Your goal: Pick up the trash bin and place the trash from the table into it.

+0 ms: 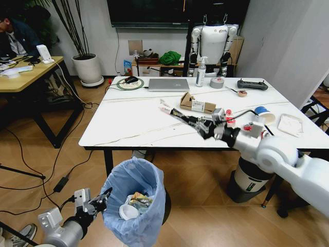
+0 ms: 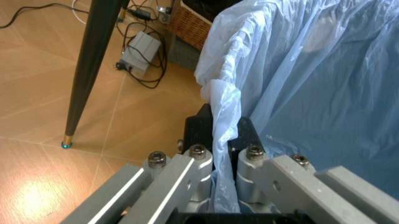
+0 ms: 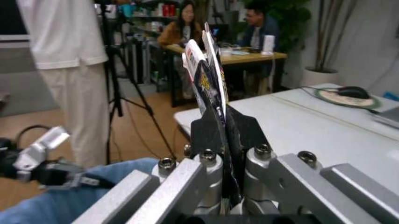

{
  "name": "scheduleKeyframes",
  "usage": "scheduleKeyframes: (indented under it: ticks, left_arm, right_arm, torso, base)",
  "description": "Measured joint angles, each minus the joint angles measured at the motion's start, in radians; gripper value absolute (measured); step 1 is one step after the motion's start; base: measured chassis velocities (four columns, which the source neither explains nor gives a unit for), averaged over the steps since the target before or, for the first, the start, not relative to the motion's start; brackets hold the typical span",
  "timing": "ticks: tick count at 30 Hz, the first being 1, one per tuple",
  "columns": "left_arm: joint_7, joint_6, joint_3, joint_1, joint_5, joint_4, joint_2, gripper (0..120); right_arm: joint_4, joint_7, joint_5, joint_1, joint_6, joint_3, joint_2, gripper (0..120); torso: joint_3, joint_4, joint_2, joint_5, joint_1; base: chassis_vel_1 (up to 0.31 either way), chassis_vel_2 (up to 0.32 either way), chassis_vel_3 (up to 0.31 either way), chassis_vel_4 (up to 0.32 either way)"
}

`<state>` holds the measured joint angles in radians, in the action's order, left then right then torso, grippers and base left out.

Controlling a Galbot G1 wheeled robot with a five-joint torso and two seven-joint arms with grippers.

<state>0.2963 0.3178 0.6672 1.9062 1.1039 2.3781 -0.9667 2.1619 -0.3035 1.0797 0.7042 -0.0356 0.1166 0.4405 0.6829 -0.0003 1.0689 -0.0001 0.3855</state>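
Trash bin (image 1: 134, 206): small dark round bin, light-blue bag lining, held off to the near side of the table (image 1: 128, 123), below its front edge; some litter already inside, a white lid-like piece and a colourful wrapper among it.

Left gripper (image 1: 97, 201): low at the bin's left side; fingers pressed together on a fold of the bag at the rim (image 2: 224, 112), as the left wrist view shows; whether the hard rim of the bin is also caught cannot be told.

Right gripper (image 1: 201, 125): extended over the table's front half, above the marble top; fingers pinching a flat snack wrapper (image 3: 209, 74), which sticks out well beyond the tips toward the bin side.

Remaining trash on the table: torn cardboard box (image 1: 197, 104); blue paper cup (image 1: 263, 111); small red-and-white items near the right arm; a flat white packet (image 1: 291, 124) at the far right.

Not trash: laptop (image 1: 168, 84); tape roll (image 1: 217, 82).

Risks, judged: the wrapper is thin and long, so it may flutter or cling to a finger on release and miss the opening; the bag grip may stretch or tear the plastic, or let the bin sag and tilt; the bag mouth is wide open, leaving a clear target.
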Motion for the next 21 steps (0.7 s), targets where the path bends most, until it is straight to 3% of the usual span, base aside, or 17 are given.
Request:
scheduleKeyframes:
  ticks: [4,8,14,21]
  left_arm:
    - [0.004,0.004,-0.003,0.0,0.002,0.005,0.002,0]
    - [0.005,0.005,-0.002,0.009,0.002,0.008,0.008,0]
    - [0.012,0.008,0.023,0.012,0.022,0.015,0.03,0]
    - [0.014,0.009,0.027,0.007,0.03,0.013,0.033,0]
  right_arm:
    - [0.052,-0.013,-0.024,0.03,0.022,0.035,0.009,0]
    - [0.032,-0.042,-0.041,-0.026,0.045,0.12,0.04,0]
    - [-0.063,-0.109,-0.067,-0.201,0.051,0.329,0.127,0]
    - [-0.145,-0.143,-0.096,-0.288,0.06,0.446,0.203,0]
  torso:
    - [0.0,0.0,0.0,0.0001,0.0]
    - [0.0,0.0003,0.0,-0.0001,0.0]
    - [0.0,0.0003,0.0,0.0,0.0]
    - [0.0,0.0005,0.0,0.0,0.0]
  base:
    - [0.0,0.0,0.0,0.0]
    - [0.0,0.0,0.0,0.0]
    - [0.0,0.0,0.0,0.0]
    - [0.0,0.0,0.0,0.0]
